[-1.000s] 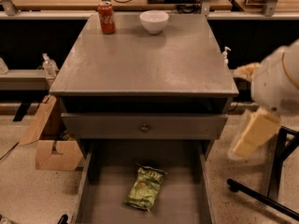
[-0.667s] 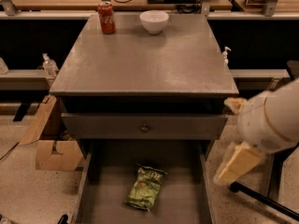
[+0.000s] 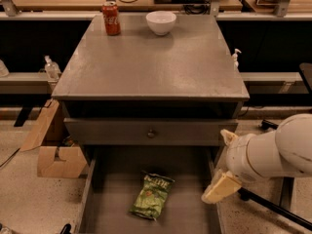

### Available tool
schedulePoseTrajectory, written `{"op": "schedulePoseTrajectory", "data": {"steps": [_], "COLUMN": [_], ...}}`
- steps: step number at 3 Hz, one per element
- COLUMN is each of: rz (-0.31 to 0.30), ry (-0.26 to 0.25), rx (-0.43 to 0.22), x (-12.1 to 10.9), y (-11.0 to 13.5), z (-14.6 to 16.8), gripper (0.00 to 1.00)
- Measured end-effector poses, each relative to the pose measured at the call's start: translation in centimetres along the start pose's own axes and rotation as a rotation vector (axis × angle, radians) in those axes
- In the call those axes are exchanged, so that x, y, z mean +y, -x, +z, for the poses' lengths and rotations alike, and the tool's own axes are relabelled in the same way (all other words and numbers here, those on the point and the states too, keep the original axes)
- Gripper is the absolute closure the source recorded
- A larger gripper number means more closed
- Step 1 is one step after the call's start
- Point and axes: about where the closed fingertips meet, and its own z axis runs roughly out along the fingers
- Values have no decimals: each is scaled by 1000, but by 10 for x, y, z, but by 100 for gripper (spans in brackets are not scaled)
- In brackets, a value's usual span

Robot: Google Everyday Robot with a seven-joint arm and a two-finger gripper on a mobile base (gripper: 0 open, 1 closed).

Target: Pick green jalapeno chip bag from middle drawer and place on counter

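Speckled flooring and a dark recess under a wooden worktop at 12 o'clock frame a grey cabinet in mid-room. Its flat top, the bench [image 3: 151, 67] (the counter named in the task), has most of its near surface bare, so a bag could be set down without crowding anything. Below it a closed drawer front [image 3: 122, 130] carries a small knob. Under that, the middle drawer [image 3: 187, 213] is pulled well out toward 6 o'clock, which exposes its floor from above for a reach.

A thick white arm [image 3: 273, 152] enters from 3 o'clock, outside the drawer's right wall and below the bench edge. I judge this to be an approach that has not yet got over the drawer.

The green jalapeno chip bag [image 3: 152, 195] lies flat on the drawer floor at about 6 o'clock, lettered end toward the cabinet, touching neither wall. At the bench's far edge a white bowl [image 3: 161, 22] sits at 12 o'clock and a red soda can [image 3: 111, 18] at 11 o'clock, well clear of the work.

The hand [image 3: 222, 187], a cream-coloured piece at the arm's lower end, sits at 4 o'clock by the drawer's right wall, apart from the bag. It holds nothing; it is fully open.
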Motion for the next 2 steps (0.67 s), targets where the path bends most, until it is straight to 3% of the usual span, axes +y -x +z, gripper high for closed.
{"op": "schedulePoseTrajectory", "data": {"steps": [1,2], "rz": [-1,18], "ry": [-37,-32], "rx": [-19,-95], "x": [-9,-2], "y": [6,15], "z": [1,38], "gripper": [0,0]}}
